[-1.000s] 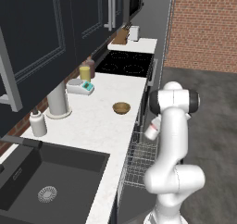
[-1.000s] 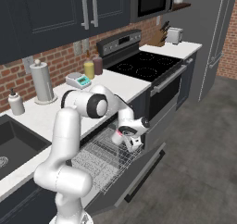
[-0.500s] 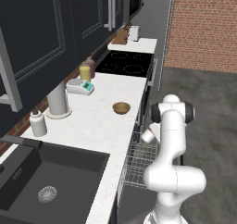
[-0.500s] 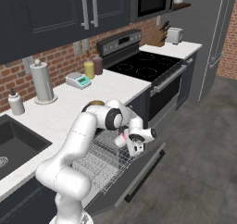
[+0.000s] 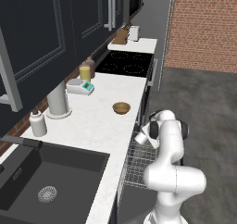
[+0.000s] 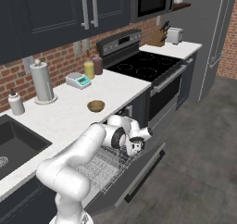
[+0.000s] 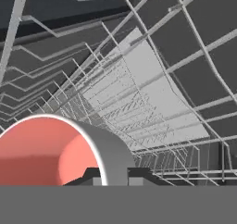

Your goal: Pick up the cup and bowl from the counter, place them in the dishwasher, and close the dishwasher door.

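- The counter point(image 5: 99, 121) ran long and white, with a black sink point(image 5: 41, 183) at the near end and a black cooktop point(image 6: 146, 65) farther along.
- The dishwasher door point(image 6: 139, 170) hung open below the counter edge, and the white wire rack point(image 6: 104, 165) was pulled out above it.
- A paper towel roll point(image 6: 42, 82), a pump bottle point(image 6: 16, 102), a scale point(image 6: 77, 80) and a yellow bottle point(image 6: 89, 69) stood by the brick wall, well apart from the arm.
- The bowl point(image 5: 121, 108) sat on the counter, near its front edge.
- The gripper point(image 6: 135, 144) was clamped on the cup point(image 5: 140, 137), held tilted just above the rack.
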Motion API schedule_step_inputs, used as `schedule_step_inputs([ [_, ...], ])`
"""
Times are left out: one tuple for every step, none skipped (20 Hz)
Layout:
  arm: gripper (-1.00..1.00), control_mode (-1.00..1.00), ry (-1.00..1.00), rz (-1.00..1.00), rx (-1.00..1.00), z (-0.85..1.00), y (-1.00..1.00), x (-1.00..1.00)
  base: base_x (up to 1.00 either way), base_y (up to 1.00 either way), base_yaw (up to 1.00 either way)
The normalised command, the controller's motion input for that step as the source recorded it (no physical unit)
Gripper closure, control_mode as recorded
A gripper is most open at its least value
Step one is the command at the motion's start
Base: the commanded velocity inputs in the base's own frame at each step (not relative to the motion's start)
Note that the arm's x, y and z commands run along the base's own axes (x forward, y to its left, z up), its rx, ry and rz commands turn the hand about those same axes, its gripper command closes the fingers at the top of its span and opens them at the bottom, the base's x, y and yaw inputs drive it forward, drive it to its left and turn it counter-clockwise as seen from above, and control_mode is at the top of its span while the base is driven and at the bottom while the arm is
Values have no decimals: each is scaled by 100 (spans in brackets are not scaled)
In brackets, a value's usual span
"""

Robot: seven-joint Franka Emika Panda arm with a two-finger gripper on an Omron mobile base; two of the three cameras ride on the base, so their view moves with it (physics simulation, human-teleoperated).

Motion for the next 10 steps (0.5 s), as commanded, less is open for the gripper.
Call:
schedule_step_inputs([
  [100, -100, 19, -2, 0, -49, 12, 63, 0, 0, 0],
  [100, -100, 20, -2, 0, -47, 7, 57, 0, 0, 0],
  [100, -100, 20, -3, 0, -46, 4, 55, 0, 0, 0],
  [100, -100, 20, -4, 0, -47, 5, 49, 0, 0, 0],
  [100, -100, 20, -5, 0, -49, 3, 49, 0, 0, 0],
  [100, -100, 19, -5, 0, -51, 3, 44, 0, 0, 0],
  [100, -100, 19, -6, 0, -52, 0, 40, 0, 0, 0],
  [100, -100, 18, -7, 0, -49, 0, 36, 0, 0, 0],
  [100, -100, 17, -8, 0, -49, 0, 32, 0, 0, 0],
  [100, -100, 16, -9, 0, -44, 0, 29, 0, 0, 0],
])
